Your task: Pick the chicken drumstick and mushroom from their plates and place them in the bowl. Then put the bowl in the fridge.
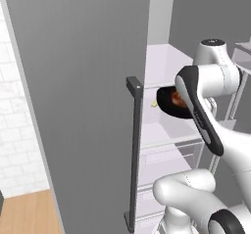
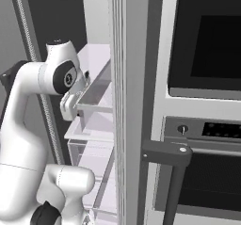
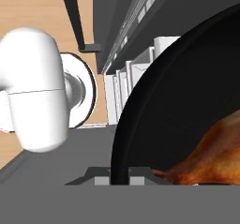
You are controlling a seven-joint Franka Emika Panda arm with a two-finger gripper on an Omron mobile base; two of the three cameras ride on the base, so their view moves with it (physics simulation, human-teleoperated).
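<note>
open fridge | gripper clamps bowl rim | chicken drumstick bone end toward gripper

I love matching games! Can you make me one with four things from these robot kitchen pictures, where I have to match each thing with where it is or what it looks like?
Things:
1. bowl
2. chicken drumstick
3. fridge door
4. wall oven

Clues:
A. swung wide open, with a long dark handle
B. black and round, held up inside the fridge
C. black, built in beside the fridge
D. shiny reddish-brown, lying in the bowl

Right pairs: 1-B, 2-D, 3-A, 4-C
</note>
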